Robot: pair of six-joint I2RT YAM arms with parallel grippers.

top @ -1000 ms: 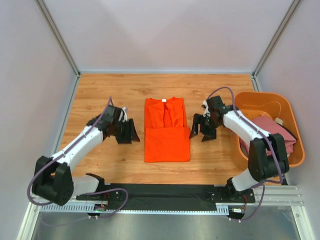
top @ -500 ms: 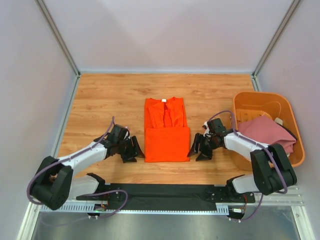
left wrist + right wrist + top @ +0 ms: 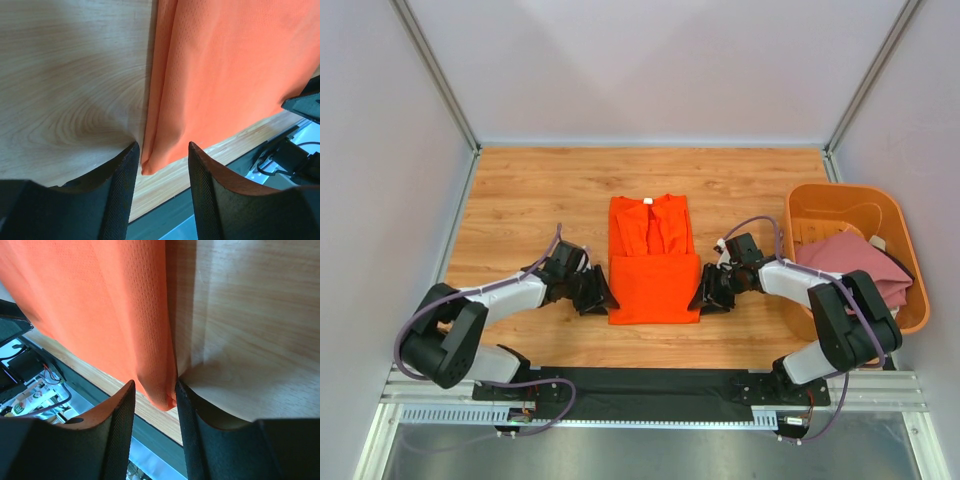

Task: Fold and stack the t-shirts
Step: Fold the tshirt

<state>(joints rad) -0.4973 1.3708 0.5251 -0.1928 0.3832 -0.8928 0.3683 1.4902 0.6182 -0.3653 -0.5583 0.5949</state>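
Straddling the near corners of the shirt (image 3: pixel 653 275) — left gripper (image 3: pixel 597 295) with jaws apart around one, right gripper (image 3: pixel 708 293) narrower on the other, grip unclear — which lies between them on the table (image 3: pixel 540 190), long axis running away.

You get no readable text: the white tag (image 3: pixel 647 201) at the orange t-shirt (image 3: pixel 654 275) collar is too small, and the sticker (image 3: pixel 24 402) below the table edge is blurred.

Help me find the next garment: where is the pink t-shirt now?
In the top view, the pink t-shirt lies draped in the orange tub at the right side of the table, just right of the right gripper and the orange t-shirt.
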